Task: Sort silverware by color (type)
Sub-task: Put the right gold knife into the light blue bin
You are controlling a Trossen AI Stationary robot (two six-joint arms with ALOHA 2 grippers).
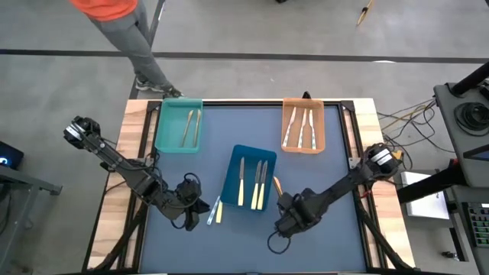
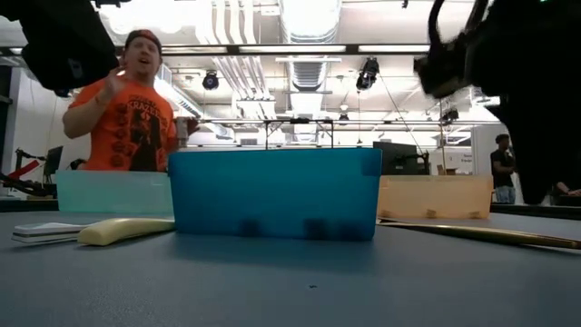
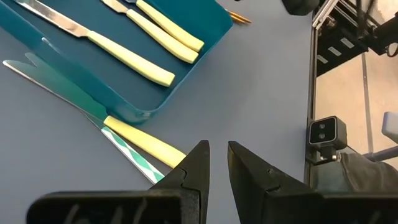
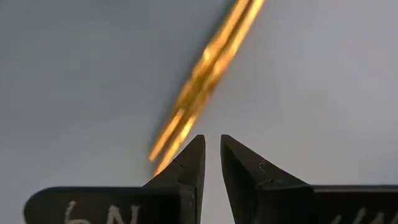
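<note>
On the desk (image 1: 321,244), sorting shows in the trays: gold-handled pieces in the teal tray (image 1: 179,126), cream-handled knives in the blue tray (image 1: 250,177), others in the orange tray (image 1: 304,124). The left pincer (image 3: 217,149), nearly closed on nothing, hovers beside a stray cream-handled knife (image 3: 146,143) and a silvery piece (image 3: 127,148). The right pincer (image 4: 211,146), narrowly parted and empty, points at a gold-handled utensil (image 4: 208,65) on the desk, likely next.

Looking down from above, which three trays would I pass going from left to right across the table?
Teal tray → blue tray → orange tray.
</note>
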